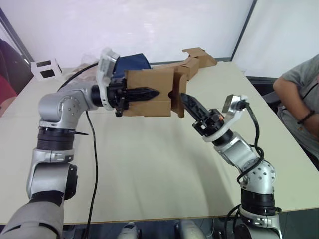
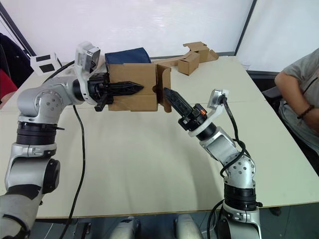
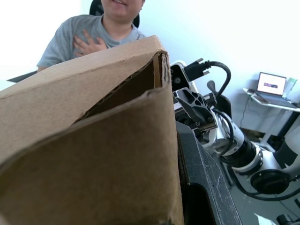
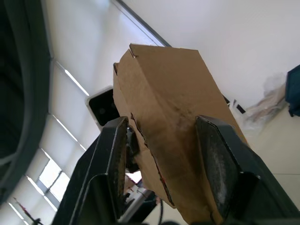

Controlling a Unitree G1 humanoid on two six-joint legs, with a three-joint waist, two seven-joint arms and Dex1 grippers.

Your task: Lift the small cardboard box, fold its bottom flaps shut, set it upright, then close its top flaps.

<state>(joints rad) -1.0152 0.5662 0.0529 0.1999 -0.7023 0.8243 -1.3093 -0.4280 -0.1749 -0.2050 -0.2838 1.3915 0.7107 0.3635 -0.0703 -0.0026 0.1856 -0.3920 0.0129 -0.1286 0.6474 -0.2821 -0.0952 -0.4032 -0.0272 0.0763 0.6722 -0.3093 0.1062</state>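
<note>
My left gripper (image 1: 149,93) holds the small cardboard box (image 1: 149,82) on its side in the air above the table, shut on it with one black finger lying along the front wall. Flaps (image 1: 178,94) at the box's right end stand partly out; I cannot tell whether they are the bottom flaps or the top flaps. The other end is hidden behind my left wrist. My right gripper (image 4: 163,123) is at that right end, part shut, with the box's end (image 4: 168,93) between its two fingers (image 4: 115,154).
Several brown cardboard boxes (image 1: 197,59) lie at the table's far right corner. A dark blue object (image 2: 127,56) sits behind the held box, and a small white box (image 1: 46,68) at the far left. A person (image 1: 299,94) sits at the table's right side.
</note>
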